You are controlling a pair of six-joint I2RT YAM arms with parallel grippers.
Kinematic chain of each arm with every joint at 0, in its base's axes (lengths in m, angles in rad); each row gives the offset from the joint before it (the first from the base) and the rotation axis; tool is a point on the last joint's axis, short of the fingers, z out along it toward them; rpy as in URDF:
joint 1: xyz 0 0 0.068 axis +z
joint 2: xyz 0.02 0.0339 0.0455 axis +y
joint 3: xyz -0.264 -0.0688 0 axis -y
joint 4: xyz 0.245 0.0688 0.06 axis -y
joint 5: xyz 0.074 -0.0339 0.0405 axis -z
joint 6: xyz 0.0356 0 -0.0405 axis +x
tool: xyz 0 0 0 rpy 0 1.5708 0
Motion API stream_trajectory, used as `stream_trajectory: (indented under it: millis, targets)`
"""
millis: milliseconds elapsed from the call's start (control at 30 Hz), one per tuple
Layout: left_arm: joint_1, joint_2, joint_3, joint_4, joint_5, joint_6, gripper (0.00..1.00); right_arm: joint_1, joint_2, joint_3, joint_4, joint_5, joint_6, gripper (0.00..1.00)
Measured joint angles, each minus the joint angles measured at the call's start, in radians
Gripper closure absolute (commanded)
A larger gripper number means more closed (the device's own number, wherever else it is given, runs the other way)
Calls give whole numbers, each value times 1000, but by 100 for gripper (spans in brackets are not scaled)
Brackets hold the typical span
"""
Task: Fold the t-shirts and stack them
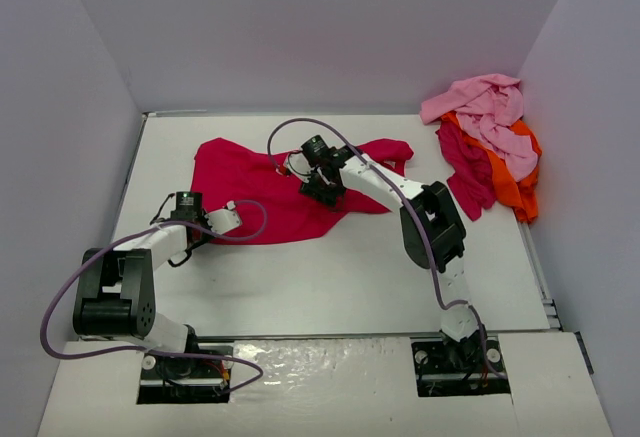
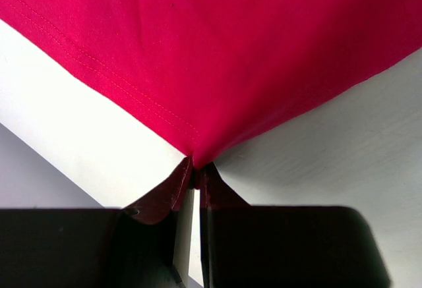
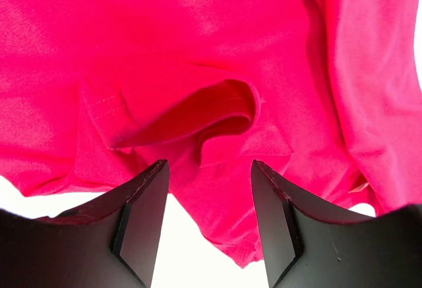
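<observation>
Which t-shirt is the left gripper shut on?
The crimson-red cloth t-shirt spread mid-table: the left gripper pinches its hemmed corner. The light pink shirt, orange shirt and dark magenta shirt sit heaped in the far right corner, untouched.

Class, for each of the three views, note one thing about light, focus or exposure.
Top view: even light, soft shadows, sheen on the near ledge. Left wrist view: stitching on the red shirt is sharp, the left fingers nearly black. Right wrist view: the shirt looks soft and oversaturated, the table blown white between the dark right fingers.
</observation>
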Motion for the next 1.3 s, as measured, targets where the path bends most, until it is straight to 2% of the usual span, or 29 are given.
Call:
stream_trajectory:
  millis: [333, 933, 1300]
  targets:
    - [1, 0, 0, 0, 0, 1, 100, 28, -22, -9, 0, 1, 0, 50]
    - [10, 1, 0, 0, 0, 14, 100, 11, 33, 3, 1, 17, -1, 51]
    - [10, 2, -1, 1, 0, 14, 100, 3, 85, 30, 4, 46, -1, 55]
